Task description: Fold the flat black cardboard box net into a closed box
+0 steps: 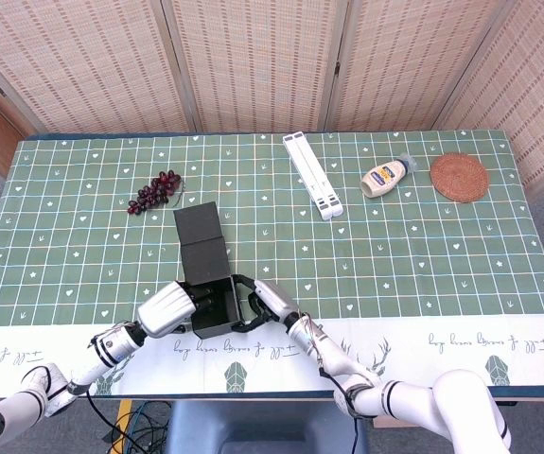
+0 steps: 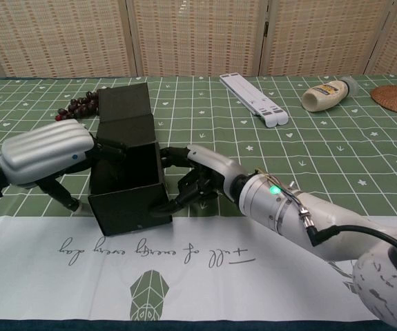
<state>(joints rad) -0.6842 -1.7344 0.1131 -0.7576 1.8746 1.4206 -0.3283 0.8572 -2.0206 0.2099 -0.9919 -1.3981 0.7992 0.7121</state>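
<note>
Gripping the near left side of the black cardboard box [image 1: 208, 284], the left hand [image 1: 169, 309] has its silver back turned up and its dark fingers [image 2: 108, 148] hooked over the box's left wall and into the open cavity; another finger reaches down to the cloth just left of the box. The box itself is partly formed: its walls stand upright around an open top, and the lid flap [image 2: 123, 101] rises tilted from its far edge, away from the robot. It sits on the green patterned tablecloth [image 1: 394, 255], close to the white printed border at the robot's side. On the box's right, the right hand [image 1: 260, 305] presses its dark fingertips [image 2: 172, 204] against the right wall near the front corner, the other fingers curled and spread beside the wall; its thumb wraps round the corner onto the front wall. Beyond the box, far left of it, lies a bunch of dark grapes [image 1: 155, 191]. Farther right and behind the box are a white folding stand [image 1: 313, 174], then a mayonnaise bottle [image 1: 388, 176] lying on its side, and a round woven coaster [image 1: 459, 177] farthest right.
</note>
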